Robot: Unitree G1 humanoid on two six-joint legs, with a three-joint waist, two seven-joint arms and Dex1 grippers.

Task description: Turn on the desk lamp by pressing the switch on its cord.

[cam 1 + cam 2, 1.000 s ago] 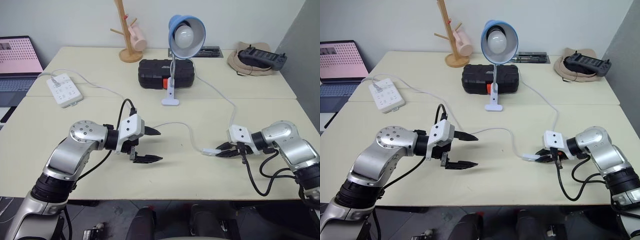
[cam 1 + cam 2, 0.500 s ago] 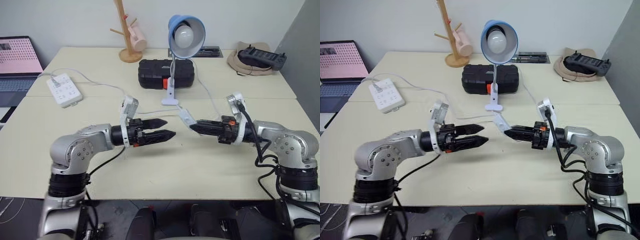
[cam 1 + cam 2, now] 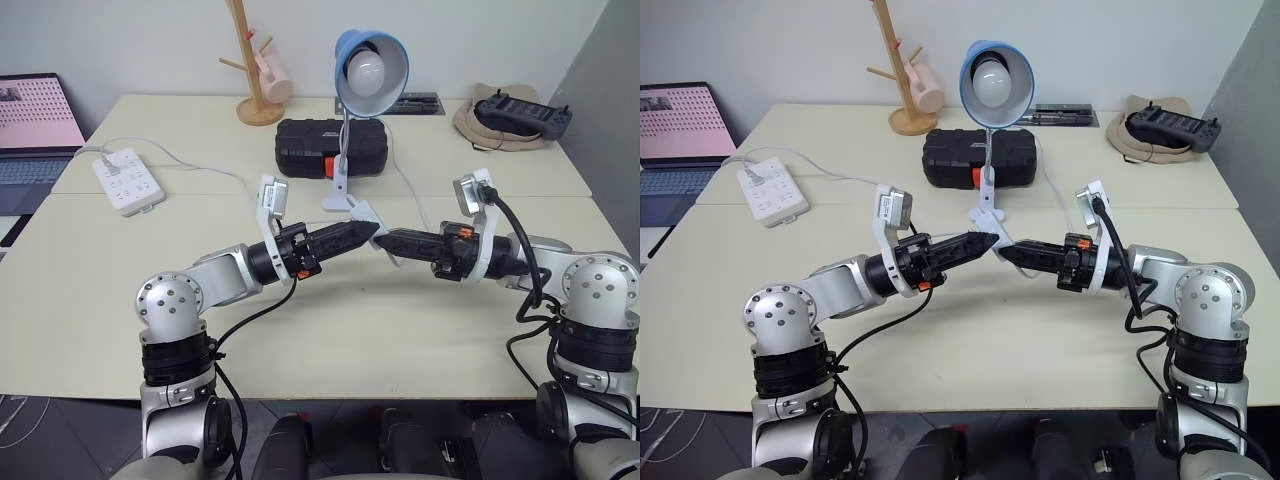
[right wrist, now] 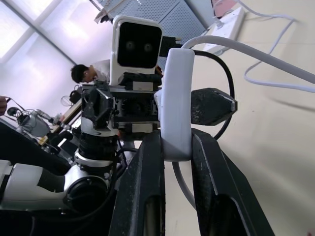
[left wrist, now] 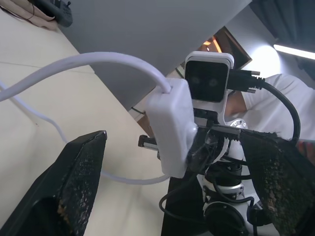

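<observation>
The desk lamp (image 3: 370,68), with a blue shade and a white bulb, stands at mid-table in front of a black case. Its white cord (image 3: 418,186) runs over the table up to the switch (image 4: 176,103), a white oblong held in the air. My right gripper (image 4: 177,143) is shut on the switch's lower end. My left gripper (image 5: 172,138) points at it from the other side, open, with one finger (image 5: 74,187) on each side of the switch (image 5: 170,129) and not touching it. In the left eye view both grippers meet just in front of the lamp base (image 3: 338,203).
A white power strip (image 3: 128,180) lies at the left with its own cable. The black case (image 3: 330,147), a wooden mug tree (image 3: 258,70), a laptop (image 3: 35,120) and a hat holding a controller (image 3: 510,115) line the back of the table (image 3: 300,340).
My right gripper lifted the switch off the table and swung it to the middle. My left arm rose, rolled and brought its open fingers around the switch.
</observation>
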